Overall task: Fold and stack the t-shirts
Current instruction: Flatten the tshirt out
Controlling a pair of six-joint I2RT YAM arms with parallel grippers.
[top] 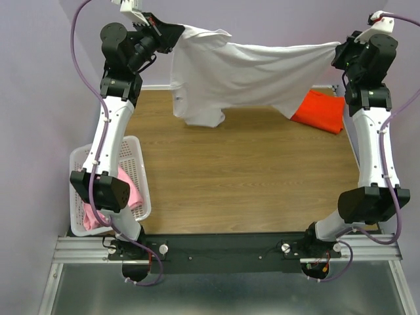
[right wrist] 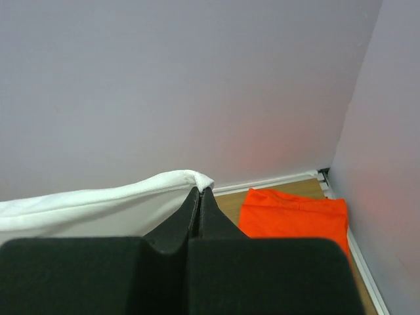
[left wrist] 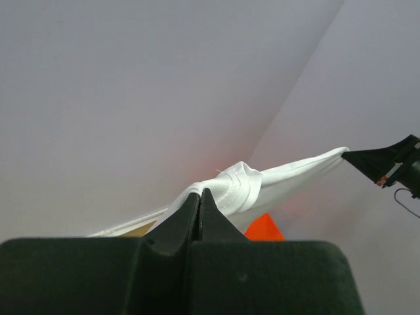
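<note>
A white t-shirt (top: 243, 75) hangs stretched in the air above the far side of the table, held between both grippers. My left gripper (top: 172, 36) is shut on its left edge, the cloth bunched at the fingertips (left wrist: 200, 195). My right gripper (top: 339, 52) is shut on its right edge (right wrist: 190, 178). The shirt's lower part droops toward the wood. An orange-red t-shirt (top: 320, 110) lies folded at the far right of the table, also in the right wrist view (right wrist: 295, 213). A pink t-shirt (top: 128, 193) lies in the basket, partly behind the left arm.
A white lattice basket (top: 134, 157) stands on the table at its left edge. The wooden table (top: 249, 177) spreads below the hanging shirt. Purple walls close the back and sides.
</note>
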